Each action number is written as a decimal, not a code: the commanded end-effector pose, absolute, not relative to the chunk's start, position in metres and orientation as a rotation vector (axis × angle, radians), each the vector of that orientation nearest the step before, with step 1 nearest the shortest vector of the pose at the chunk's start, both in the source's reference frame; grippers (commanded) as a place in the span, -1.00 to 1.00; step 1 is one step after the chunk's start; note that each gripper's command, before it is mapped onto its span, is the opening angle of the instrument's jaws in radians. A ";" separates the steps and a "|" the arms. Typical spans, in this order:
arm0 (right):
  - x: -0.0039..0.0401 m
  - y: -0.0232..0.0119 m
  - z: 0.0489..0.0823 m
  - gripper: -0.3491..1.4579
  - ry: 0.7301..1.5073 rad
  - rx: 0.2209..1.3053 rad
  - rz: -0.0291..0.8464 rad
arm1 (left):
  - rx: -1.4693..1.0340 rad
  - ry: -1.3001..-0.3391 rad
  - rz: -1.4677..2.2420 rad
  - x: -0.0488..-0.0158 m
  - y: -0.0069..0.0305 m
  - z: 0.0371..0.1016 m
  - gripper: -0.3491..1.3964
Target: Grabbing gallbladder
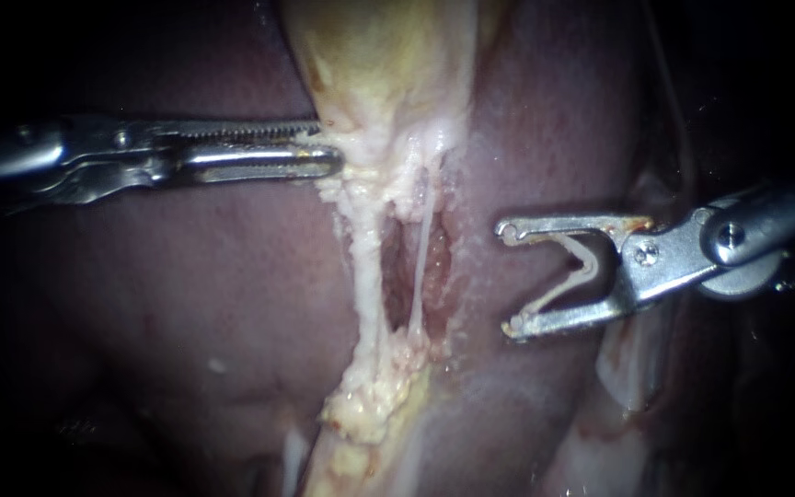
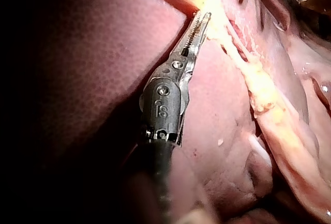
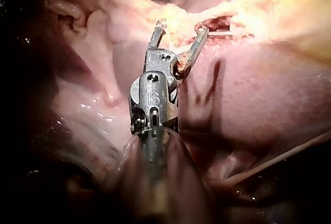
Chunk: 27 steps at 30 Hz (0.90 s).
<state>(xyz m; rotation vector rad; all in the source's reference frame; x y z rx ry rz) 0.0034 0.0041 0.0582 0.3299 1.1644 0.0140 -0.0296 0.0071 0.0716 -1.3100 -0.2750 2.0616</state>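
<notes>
Gallbladder (image 1: 388,64) gripped by left instrument (image 1: 327,145) (right instrument (image 1: 508,276) agape).

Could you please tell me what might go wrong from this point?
The silver left instrument's tip meets only the edge of the pale yellow gallbladder, so a hold there might slip or tear it. The thin whitish strands below look stretched; more pull could snap them. The silver right instrument's open end effector, hooked tips facing those strands over the dark red liver, might snag either.
</notes>
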 end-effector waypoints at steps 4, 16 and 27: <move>0.0034 0.0041 0.0582 -0.06 1.165 0.330 0.014 | -1.299 -0.293 2.036 -0.0291 0.0064 0.0711 -1.00; 0.0033 0.0041 0.0582 -0.06 1.165 0.330 0.013 | -1.230 -0.329 1.982 -0.0273 0.0068 0.0675 -1.00; 0.0033 0.0041 0.0582 -0.06 1.165 0.330 0.013 | -1.267 -0.309 1.956 -0.0235 0.0121 0.0631 -1.00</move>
